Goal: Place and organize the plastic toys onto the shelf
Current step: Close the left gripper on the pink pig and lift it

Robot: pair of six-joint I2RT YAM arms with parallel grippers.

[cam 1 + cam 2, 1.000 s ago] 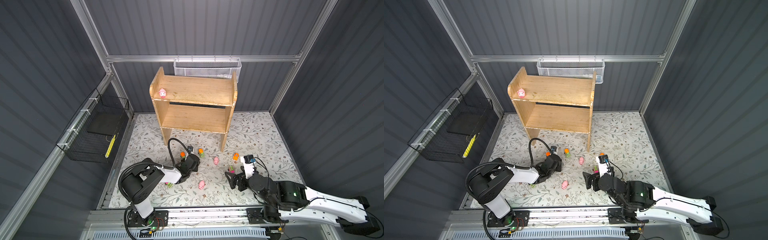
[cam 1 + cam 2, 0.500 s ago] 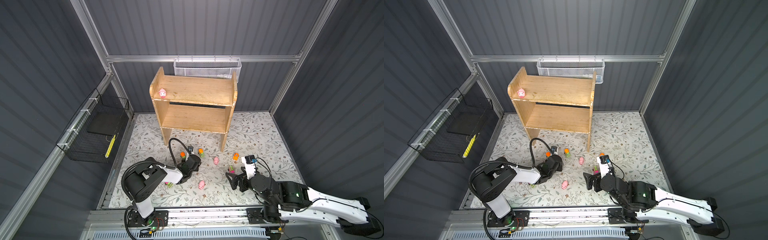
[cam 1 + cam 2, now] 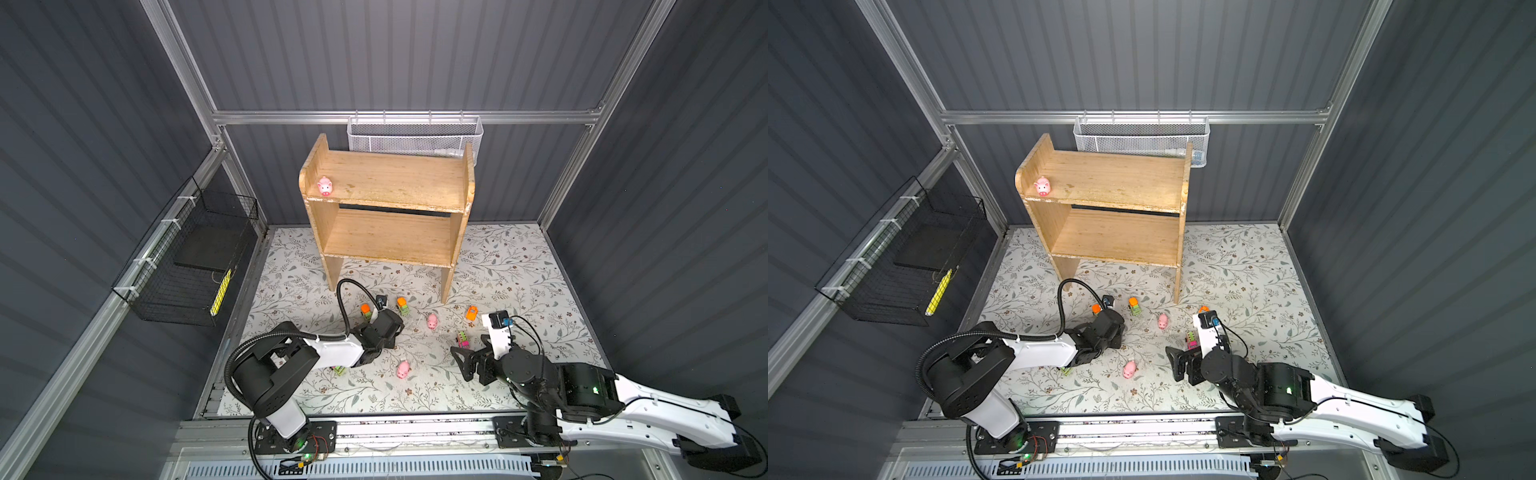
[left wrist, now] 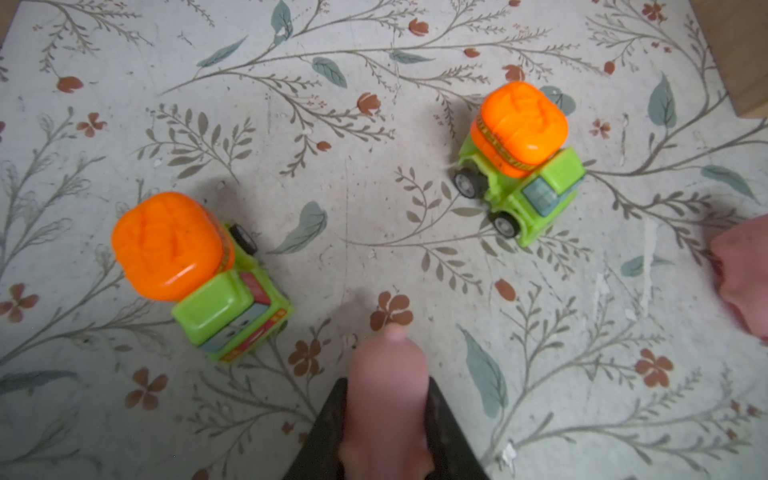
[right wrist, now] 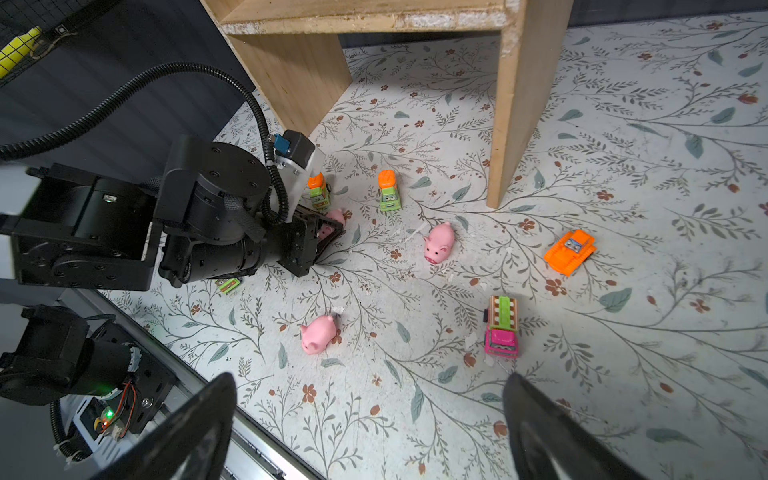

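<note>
Where left end effector (image 4: 385, 409) pinches, pig (image 4: 387, 370) sits (pink)

The shelf (image 3: 386, 183) stands at the desk's (image 3: 519, 266) back edge, a pig (image 3: 325, 186) on its top tier's left end. Before its legs stand one truck (image 3: 366, 310) and, to its right, another truck (image 3: 402, 306). Further right lies a second pig (image 3: 432, 321), and nearer the front edge a third pig (image 3: 403, 369).

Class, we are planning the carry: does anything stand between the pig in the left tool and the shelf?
Two trucks stand on the mat between the pig and the shelf, one on each side of the straight line. Above them nothing visible blocks the way.
</note>
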